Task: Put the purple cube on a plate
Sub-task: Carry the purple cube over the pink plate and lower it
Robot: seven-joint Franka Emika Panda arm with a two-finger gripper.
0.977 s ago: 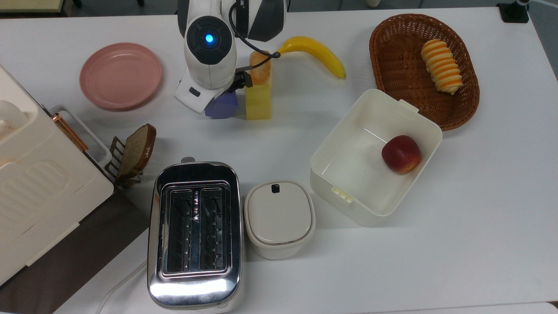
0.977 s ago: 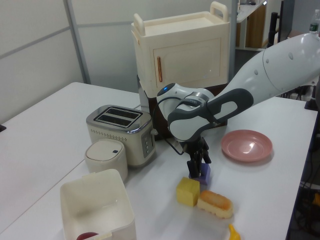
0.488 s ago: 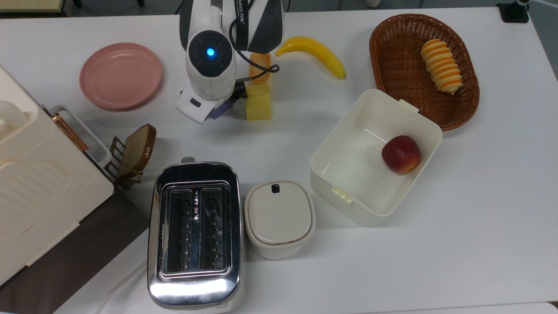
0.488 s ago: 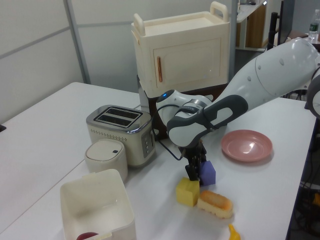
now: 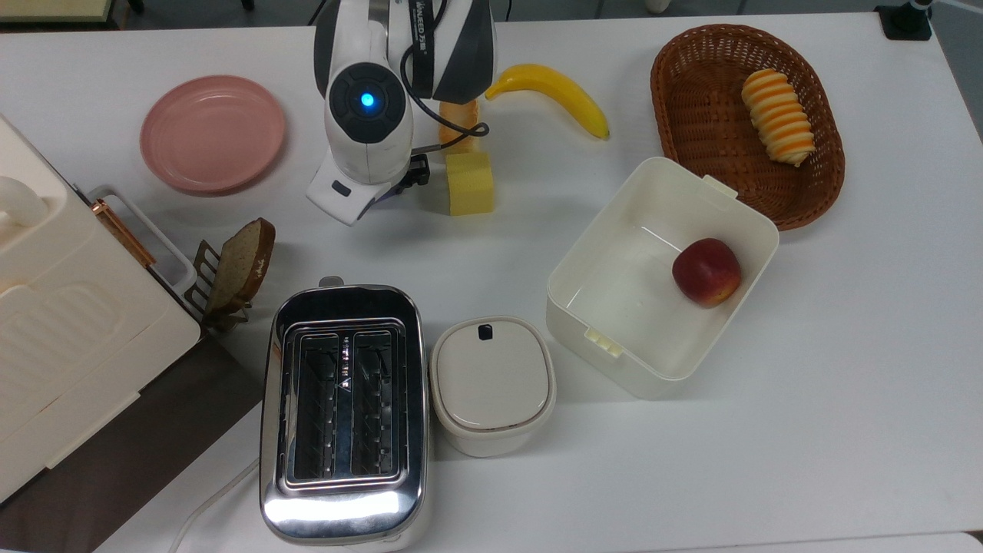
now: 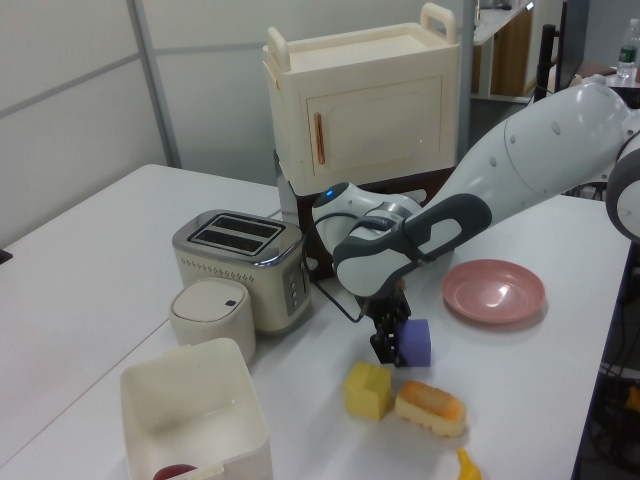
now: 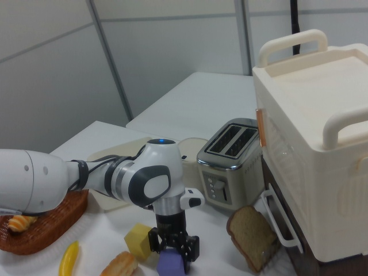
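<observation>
The gripper (image 6: 391,343) is closing on the purple cube (image 6: 413,342) between its two fingers, and the cube still rests on the white table (image 5: 806,369) as far as the left view allows me to judge. In the right view the cube (image 7: 171,263) sits low between the dark fingers (image 7: 190,248), directly under the wrist. In the top view the arm covers most of the cube, and just a thin violet edge (image 5: 388,193) is seen under the wrist.

The yellow cube (image 5: 470,183) stands on the table just beside the gripper, on the top view's right, and it does not touch the purple cube. A small orange bread piece (image 6: 431,406) lies near the yellow cube, and a banana (image 5: 554,92) lies further toward the top view's right.

The plate (image 5: 213,132) rests on the table on the top view's left of the arm, well apart from the cube, and nothing lies on it. In the left view the plate (image 6: 495,291) is behind the cube and to the left view's right.

A toaster (image 5: 343,411) and a white lidded container (image 5: 492,384) stand side by side near the lower edge of the top view.
</observation>
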